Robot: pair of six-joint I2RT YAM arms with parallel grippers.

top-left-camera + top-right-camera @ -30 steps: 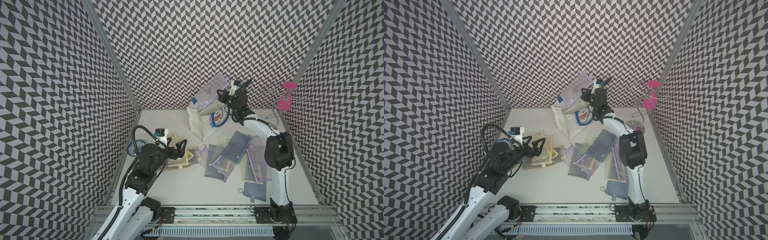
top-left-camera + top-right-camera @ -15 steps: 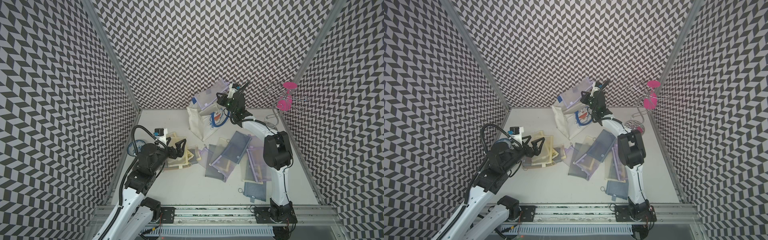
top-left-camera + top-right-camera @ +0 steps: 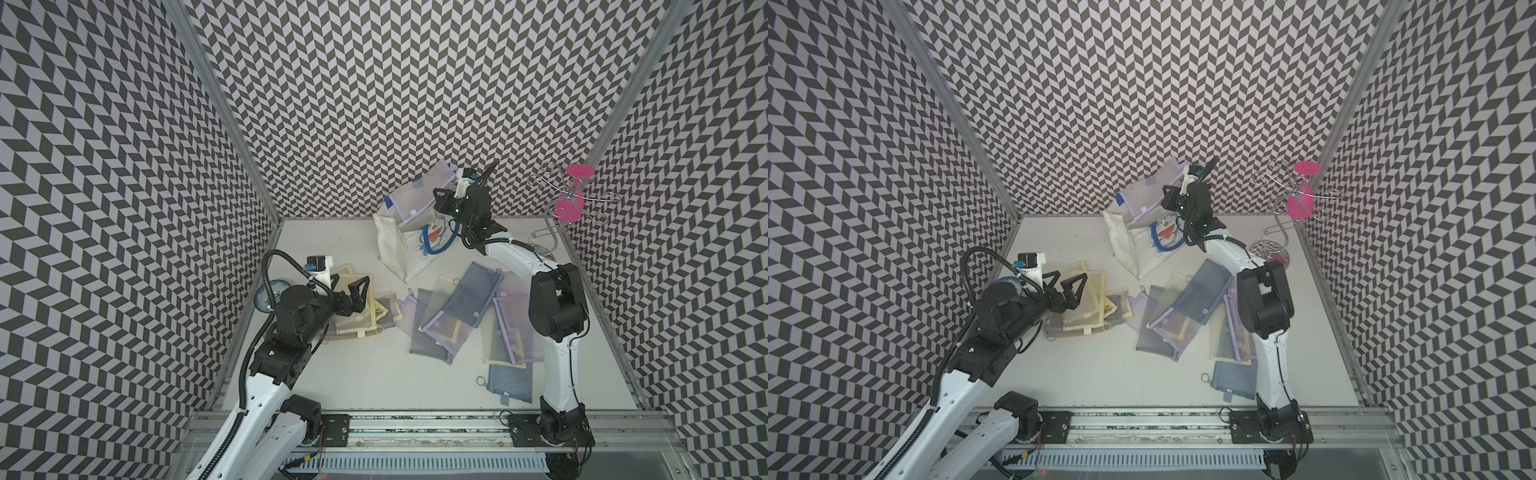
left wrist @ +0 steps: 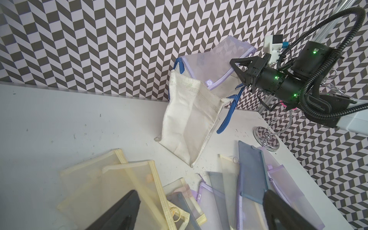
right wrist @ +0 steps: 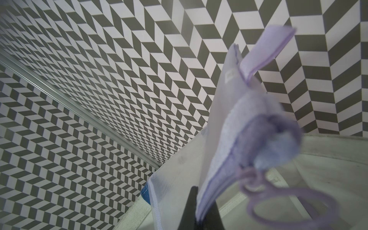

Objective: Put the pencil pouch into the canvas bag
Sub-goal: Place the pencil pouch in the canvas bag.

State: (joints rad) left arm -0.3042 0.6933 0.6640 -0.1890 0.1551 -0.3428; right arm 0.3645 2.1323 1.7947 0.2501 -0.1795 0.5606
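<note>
Right hand (image 3: 441, 198) is clamped on one end of the lilac pouch (image 3: 419, 195). The pouch hangs tilted over the open mouth of the bag (image 3: 397, 245), mostly above the rim. The bag stands at the back of the counter (image 3: 353, 374). Left hand (image 3: 353, 291) is spread wide and empty over the yellow pouches (image 3: 357, 318).

canvas bag (image 3: 392, 245): cream, blue handles | pencil pouch (image 3: 420, 193): lilac, seemingly mesh | walls (image 3: 374, 104): black-white chevron

No readable text; pencil pouch (image 4: 217, 63) tag (image 4: 209, 82) illegible.
</note>
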